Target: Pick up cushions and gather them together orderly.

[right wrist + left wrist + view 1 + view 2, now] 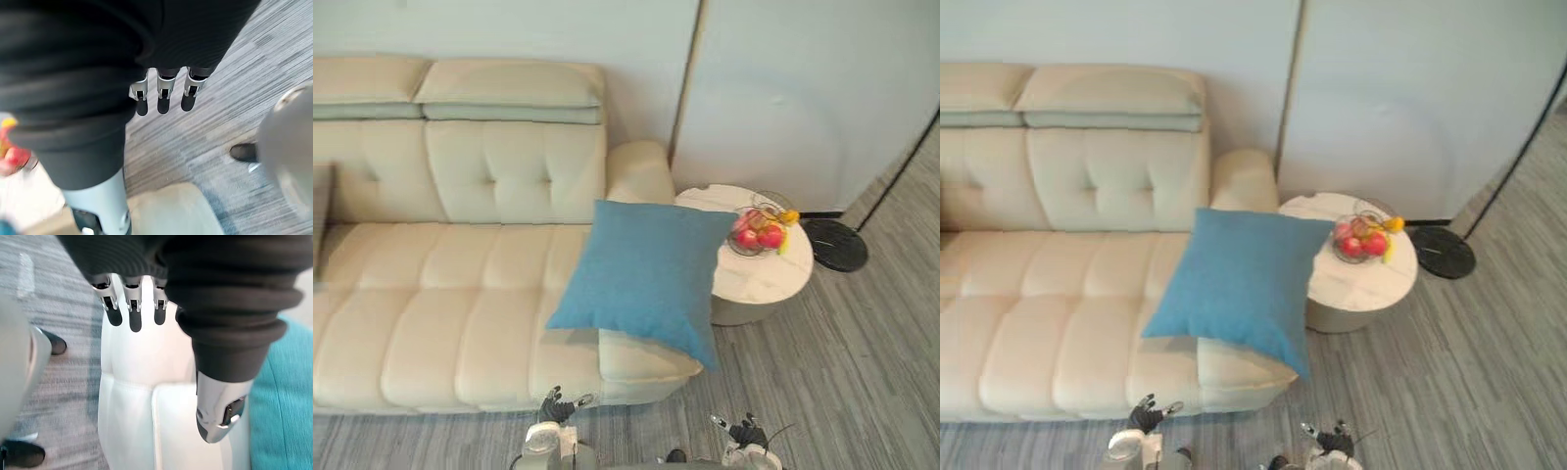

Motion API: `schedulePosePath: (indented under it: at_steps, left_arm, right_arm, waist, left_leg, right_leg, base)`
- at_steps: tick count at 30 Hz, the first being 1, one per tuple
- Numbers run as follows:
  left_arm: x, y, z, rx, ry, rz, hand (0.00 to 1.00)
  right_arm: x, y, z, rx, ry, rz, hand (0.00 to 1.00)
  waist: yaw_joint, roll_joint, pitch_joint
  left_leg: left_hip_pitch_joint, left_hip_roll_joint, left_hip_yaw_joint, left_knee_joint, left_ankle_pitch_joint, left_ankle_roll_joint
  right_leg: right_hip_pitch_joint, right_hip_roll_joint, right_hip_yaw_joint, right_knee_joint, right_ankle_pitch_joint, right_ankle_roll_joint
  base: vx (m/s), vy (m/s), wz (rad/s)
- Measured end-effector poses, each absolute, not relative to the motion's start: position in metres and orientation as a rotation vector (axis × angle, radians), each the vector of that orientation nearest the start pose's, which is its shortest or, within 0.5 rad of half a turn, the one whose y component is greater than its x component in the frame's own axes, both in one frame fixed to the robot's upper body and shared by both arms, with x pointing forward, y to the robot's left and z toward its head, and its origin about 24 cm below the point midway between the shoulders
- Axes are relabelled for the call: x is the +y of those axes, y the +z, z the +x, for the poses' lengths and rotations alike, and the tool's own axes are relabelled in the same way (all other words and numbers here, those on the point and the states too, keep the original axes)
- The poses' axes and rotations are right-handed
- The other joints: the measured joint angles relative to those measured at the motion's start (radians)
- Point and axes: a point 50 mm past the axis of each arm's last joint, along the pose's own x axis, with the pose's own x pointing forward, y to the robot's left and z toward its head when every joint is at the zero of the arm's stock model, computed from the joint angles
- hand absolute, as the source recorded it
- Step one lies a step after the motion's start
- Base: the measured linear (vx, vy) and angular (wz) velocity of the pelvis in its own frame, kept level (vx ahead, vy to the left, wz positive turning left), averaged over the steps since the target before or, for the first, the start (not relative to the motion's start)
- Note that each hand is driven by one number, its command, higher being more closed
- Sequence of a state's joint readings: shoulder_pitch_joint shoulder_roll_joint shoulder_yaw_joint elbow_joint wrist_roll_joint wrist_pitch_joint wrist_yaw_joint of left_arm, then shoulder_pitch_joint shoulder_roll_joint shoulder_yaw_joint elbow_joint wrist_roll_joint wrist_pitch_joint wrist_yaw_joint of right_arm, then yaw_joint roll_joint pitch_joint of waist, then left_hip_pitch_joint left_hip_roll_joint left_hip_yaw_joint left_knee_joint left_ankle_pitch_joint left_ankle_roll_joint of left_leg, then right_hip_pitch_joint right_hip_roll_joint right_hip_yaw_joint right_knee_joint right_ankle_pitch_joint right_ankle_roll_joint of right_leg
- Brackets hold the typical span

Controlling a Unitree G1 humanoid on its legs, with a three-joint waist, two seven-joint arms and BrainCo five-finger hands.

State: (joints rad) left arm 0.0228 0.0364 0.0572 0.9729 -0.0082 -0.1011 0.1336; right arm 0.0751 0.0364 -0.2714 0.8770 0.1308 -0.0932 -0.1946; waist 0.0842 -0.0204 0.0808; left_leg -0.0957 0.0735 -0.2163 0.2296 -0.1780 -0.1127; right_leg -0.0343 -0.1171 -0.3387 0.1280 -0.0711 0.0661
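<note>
Both hands sit low at the bottom edge of the head view, the left hand (553, 405) left of centre and the right hand (745, 431) right of centre. Their fingers are relaxed and carry nothing, probably because no reach has begun. Above them, mid-frame, the square blue fabric cushion (651, 274) lies tilted on the corner of the cream tufted leather sofa (440, 323), propped by the armrest and overhanging toward the round white side table (773, 279).
</note>
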Motion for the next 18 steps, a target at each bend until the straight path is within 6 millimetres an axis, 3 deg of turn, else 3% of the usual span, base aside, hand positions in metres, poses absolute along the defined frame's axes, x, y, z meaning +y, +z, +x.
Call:
schedulePosePath:
  at_steps: [6,12,15,18]
  left_arm:
    - [0.204,-0.124,0.159,0.761,0.292,0.016,0.00]
    - [0.256,-0.094,0.173,0.599,0.430,0.034,0.00]
    - [0.270,-0.079,0.183,0.531,0.446,0.058,0.00]
    - [0.272,-0.057,0.207,0.417,0.454,0.054,0.00]
  right_arm:
    - [-0.219,-0.109,0.163,0.648,-0.523,0.122,0.00]
    - [-0.263,-0.063,0.192,0.423,-0.507,-0.010,0.00]
    - [-0.270,-0.044,0.211,0.340,-0.484,-0.037,0.00]
    - [-0.268,-0.027,0.228,0.268,-0.445,-0.048,0.00]
  waist:
    - [-0.002,-0.011,-0.005]
    - [-0.017,-0.031,0.001]
    - [-0.021,-0.033,0.004]
    - [-0.019,-0.033,0.031]
  left_leg:
    - [0.017,-0.008,0.036,-0.095,0.048,0.011]
    - [0.000,-0.016,0.046,-0.121,0.056,0.017]
    - [-0.034,-0.022,0.045,-0.101,0.056,0.018]
    - [-0.052,-0.026,0.044,-0.085,0.056,0.018]
  right_leg:
    - [-0.001,-0.003,0.022,-0.068,0.043,0.004]
    - [-0.022,-0.006,0.035,-0.099,0.060,0.009]
    - [-0.055,-0.008,0.036,-0.098,0.068,0.007]
    - [-0.061,-0.012,0.034,-0.099,0.069,0.005]
  base:
    - [-0.05,0.021,-0.11]
    - [0.01,0.007,-0.03]
    - [0.10,0.019,-0.01]
    - [0.04,0.010,0.05]
